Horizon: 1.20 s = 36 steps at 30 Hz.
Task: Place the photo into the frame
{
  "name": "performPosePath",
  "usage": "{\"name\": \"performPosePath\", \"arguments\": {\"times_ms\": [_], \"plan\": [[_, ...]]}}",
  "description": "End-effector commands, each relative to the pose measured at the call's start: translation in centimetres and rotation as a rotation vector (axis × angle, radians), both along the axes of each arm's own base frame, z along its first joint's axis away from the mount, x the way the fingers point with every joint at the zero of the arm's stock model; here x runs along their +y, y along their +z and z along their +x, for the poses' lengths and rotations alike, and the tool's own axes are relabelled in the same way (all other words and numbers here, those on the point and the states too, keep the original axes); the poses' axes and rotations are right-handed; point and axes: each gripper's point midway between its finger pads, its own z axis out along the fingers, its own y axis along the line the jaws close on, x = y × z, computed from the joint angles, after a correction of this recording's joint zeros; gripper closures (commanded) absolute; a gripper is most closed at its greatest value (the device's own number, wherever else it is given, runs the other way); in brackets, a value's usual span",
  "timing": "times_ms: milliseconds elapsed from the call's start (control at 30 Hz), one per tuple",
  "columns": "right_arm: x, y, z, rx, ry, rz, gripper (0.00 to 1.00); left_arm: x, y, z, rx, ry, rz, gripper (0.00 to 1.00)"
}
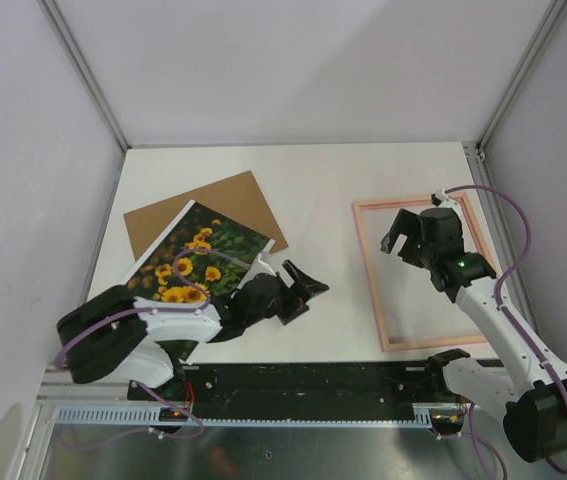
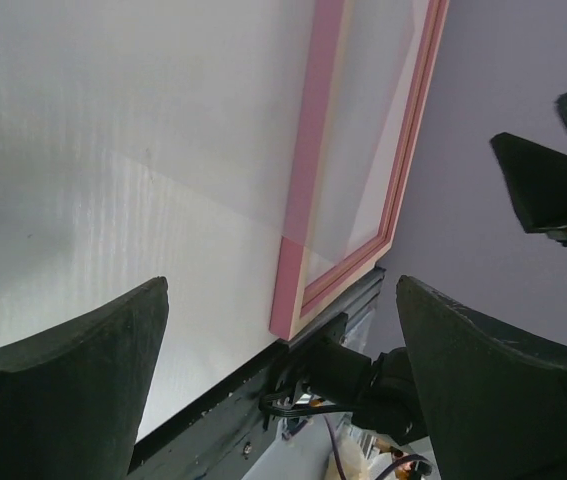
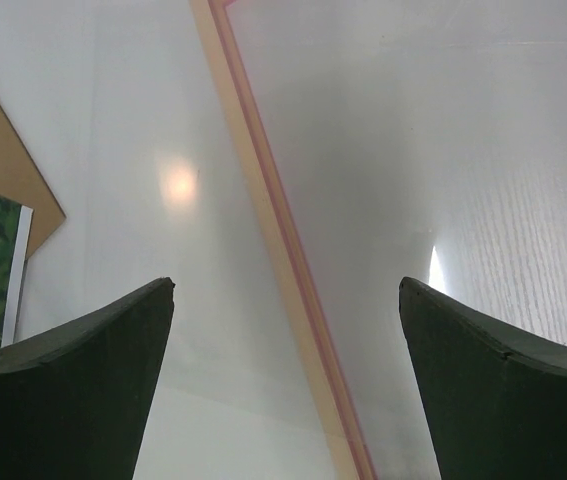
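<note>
White tabletop [image 1: 313,180] fills the workspace, and at its near edge a black rail [image 1: 303,380] carries the bases of both arms. From the left base the left arm lies low and reaches toward the middle of the table, where the left gripper [image 1: 308,292] hangs over bare surface with its fingers spread wide and nothing between them. Just to its left the photo [image 1: 203,260], yellow sunflowers on dark green, lies flat and turned at an angle, with its near end hidden under that arm. On the right side the frame [image 1: 366,270] lies flat on the table, pale pink and showing only tabletop inside its rails, well apart from the photo. The right gripper [image 1: 400,240] hovers above the far left part of the frame; the right wrist view shows its fingers wide apart and holding nothing, with the frame's left rail running between them below. Farther back a brown board [image 1: 243,200] lies under the far end of the photo, also at an angle. Pale walls [image 1: 293,60] close off the table behind and at both sides.
</note>
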Motion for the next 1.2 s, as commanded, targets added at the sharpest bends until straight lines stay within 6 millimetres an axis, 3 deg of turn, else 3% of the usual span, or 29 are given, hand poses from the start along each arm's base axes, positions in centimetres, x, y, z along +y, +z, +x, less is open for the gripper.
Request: {"name": "performPosePath", "arguments": {"times_ms": [0,233,633,1167], "plan": [[-0.1,2.1,0.2,-0.049,-0.004,0.0,0.01,-3.7,2.3,0.9,-0.014,0.041,-0.163,0.0],[0.0,2.8,0.0,-0.072,0.007,0.009,0.01,-7.0,0.4,0.0,0.031,-0.002,-0.237,0.01],[-0.1,3.6,-0.5,-0.097,0.016,0.009,0.01,-10.6,-0.8,0.6,0.031,-0.003,-0.279,0.05],[0.0,4.0,-0.8,-0.108,0.032,0.012,0.01,-11.4,-2.5,1.4,0.039,0.045,-0.312,0.15]]}}
